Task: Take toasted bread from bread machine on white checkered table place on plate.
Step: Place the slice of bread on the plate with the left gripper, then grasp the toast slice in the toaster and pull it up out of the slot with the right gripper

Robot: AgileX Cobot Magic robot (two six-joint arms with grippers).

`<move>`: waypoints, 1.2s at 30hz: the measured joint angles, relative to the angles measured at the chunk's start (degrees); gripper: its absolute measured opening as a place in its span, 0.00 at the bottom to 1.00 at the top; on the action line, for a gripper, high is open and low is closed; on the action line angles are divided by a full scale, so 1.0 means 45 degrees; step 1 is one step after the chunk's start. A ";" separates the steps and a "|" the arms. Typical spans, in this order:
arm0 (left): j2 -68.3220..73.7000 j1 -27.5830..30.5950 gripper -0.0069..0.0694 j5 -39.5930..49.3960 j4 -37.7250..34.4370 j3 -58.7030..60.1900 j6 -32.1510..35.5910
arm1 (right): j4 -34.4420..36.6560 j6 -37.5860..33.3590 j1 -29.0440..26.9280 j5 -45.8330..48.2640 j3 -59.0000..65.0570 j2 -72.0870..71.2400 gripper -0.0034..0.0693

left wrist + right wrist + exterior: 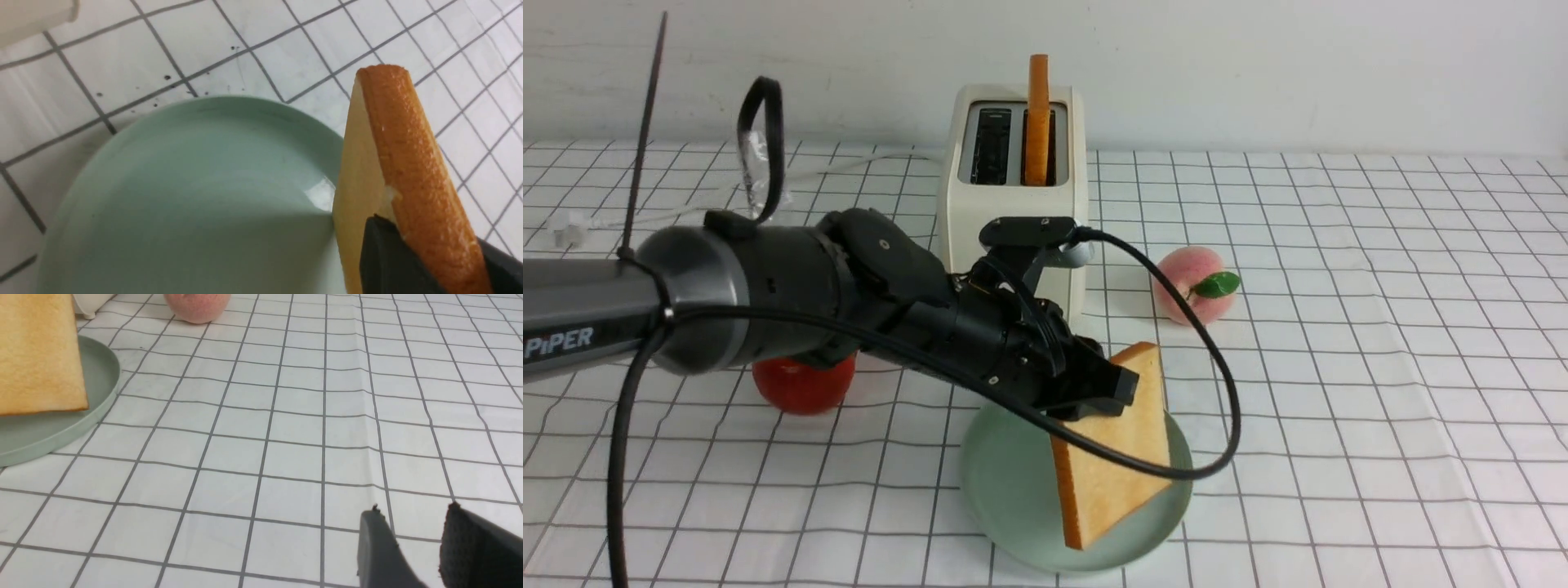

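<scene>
My left gripper (1131, 388) is shut on one slice of toasted bread (1115, 465), gripping it by its upper crust edge. The slice hangs tilted over the pale green plate (1005, 482), its lower corner close to the plate; contact cannot be told. In the left wrist view the black fingers (388, 261) pinch the toast (404, 155) above the plate (196, 183). A second slice (1037, 114) stands upright in the right slot of the bread machine (980, 212), behind the plate on the white checkered table (1380, 367). My right gripper (412, 522) is open and empty over bare cloth, right of the plate (98, 375).
A pink peach (1192, 286) lies right of the toaster, near the plate's far side. A red tomato (800, 384) sits left of the plate, partly hidden under my left arm. The toaster's white cord (572, 224) trails off to the far left.
</scene>
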 joint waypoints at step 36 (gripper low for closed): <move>-0.6615 0.0000 0.07 0.1338 0.5345 0.0017 -0.3867 | 0.0000 0.0000 0.0000 0.0000 0.0000 0.0000 0.38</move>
